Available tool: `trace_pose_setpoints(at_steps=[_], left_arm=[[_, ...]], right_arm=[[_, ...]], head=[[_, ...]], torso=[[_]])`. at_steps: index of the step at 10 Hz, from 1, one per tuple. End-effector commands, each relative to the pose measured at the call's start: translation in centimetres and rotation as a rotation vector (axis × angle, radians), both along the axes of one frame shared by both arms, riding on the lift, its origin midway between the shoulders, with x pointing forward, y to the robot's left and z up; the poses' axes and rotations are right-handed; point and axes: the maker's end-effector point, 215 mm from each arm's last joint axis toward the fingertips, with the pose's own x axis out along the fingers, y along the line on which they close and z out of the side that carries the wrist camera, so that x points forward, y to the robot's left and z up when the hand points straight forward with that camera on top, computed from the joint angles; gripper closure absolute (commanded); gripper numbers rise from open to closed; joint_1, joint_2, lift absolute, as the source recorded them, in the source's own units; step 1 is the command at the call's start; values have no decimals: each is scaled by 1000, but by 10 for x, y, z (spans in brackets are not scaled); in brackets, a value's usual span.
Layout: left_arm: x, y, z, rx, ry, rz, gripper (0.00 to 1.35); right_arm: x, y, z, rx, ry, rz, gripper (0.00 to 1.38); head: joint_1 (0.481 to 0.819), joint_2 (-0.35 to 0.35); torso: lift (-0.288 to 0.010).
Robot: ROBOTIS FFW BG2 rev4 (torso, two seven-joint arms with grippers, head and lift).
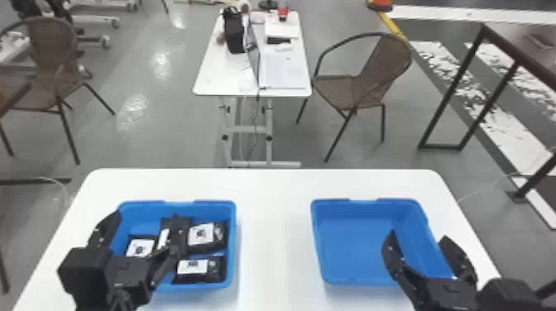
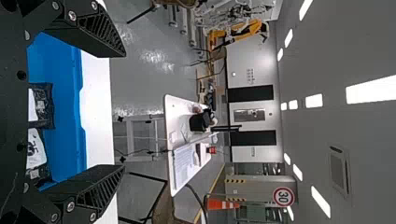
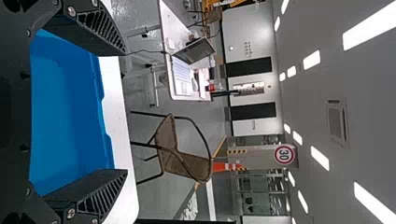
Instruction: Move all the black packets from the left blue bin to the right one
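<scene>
In the head view my left gripper [image 1: 145, 221] is over the left blue bin [image 1: 235, 248], open, with nothing between its fingers. Several black packets with white labels lie in that bin: one packet [image 1: 221, 238] at the right, one [image 1: 215, 271] nearer the front, another [image 1: 140, 247] at the left, partly behind the arm. My right gripper [image 1: 418, 235] stands open over the right blue bin [image 1: 347, 244], which holds no packets where its floor shows. In the left wrist view the left gripper [image 2: 124, 110] has black packets [image 2: 44, 105] below it. The right gripper [image 3: 126, 112] is spread wide above blue plastic.
Both bins stand on a white table [image 1: 273, 231], with a gap between them. Farther off are a second white table [image 1: 211, 78] carrying a laptop [image 1: 283, 72] and a black bag [image 1: 234, 33], a brown chair [image 1: 382, 66] beside it, and a dark metal frame [image 1: 451, 91] at the right.
</scene>
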Motion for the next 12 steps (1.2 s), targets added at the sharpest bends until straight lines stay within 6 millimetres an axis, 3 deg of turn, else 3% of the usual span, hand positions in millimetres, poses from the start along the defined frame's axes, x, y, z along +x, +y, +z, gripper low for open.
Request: trace_pose_setpoints(at_steps=[1, 12], left_arm=[[0, 0, -1, 0, 1, 0, 183], [6, 4, -4, 8, 11, -1, 185]], right_arm=[[0, 0, 0, 1, 0, 0, 127], [4, 2, -4, 4, 10, 17, 134]], head=[[695, -65], [695, -60]], torso=[[0], [0]])
